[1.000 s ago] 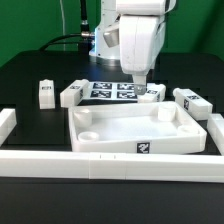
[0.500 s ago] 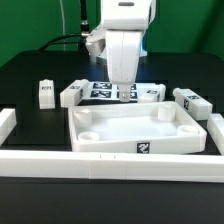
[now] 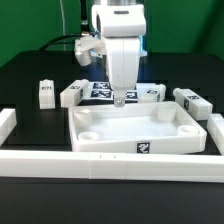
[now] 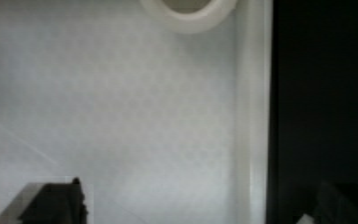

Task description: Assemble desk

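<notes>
The desk top [image 3: 140,132], a wide shallow white tray with round corner sockets, lies in the middle of the black table. Several white legs with square tags lie behind it: two at the exterior view's left [image 3: 44,92] [image 3: 72,94] and two at its right [image 3: 152,93] [image 3: 190,100]. My gripper [image 3: 120,98] hangs just over the tray's back rim, open and empty. In the wrist view the gripper [image 4: 197,205] shows dark fingertips [image 4: 51,204] wide apart on either side of the tray's rim, with a corner socket [image 4: 190,10] ahead.
The marker board [image 3: 104,90] lies flat behind the tray, partly hidden by the gripper. A long white border rail [image 3: 100,163] runs along the front, with side rails running back at both sides [image 3: 6,122]. Black cables trail at the back left.
The arm has moved toward the exterior view's left, from above the right-hand leg behind the tray to over the tray's back rim. The parts have not moved.
</notes>
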Controlling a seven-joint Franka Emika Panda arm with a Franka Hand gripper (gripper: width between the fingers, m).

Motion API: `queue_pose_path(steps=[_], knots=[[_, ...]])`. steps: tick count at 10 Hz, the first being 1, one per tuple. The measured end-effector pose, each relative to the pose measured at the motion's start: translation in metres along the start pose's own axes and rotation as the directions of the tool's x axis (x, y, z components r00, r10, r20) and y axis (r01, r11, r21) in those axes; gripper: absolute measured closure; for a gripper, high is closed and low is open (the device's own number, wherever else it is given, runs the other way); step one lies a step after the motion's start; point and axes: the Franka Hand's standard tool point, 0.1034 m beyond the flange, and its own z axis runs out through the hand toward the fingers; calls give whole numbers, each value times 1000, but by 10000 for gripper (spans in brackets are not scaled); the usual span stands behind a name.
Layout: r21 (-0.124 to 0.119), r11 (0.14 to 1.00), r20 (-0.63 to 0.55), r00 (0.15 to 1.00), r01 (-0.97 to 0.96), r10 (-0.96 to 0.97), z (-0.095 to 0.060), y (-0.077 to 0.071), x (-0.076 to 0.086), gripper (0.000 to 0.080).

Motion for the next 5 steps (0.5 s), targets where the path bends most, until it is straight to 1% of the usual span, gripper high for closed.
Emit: queue_pose_path(steps=[1, 5], knots=[[6, 1000, -2, 1000, 9, -9, 8, -4, -3, 150], [39, 999, -16, 1000, -16, 17, 30, -16, -11, 150]])
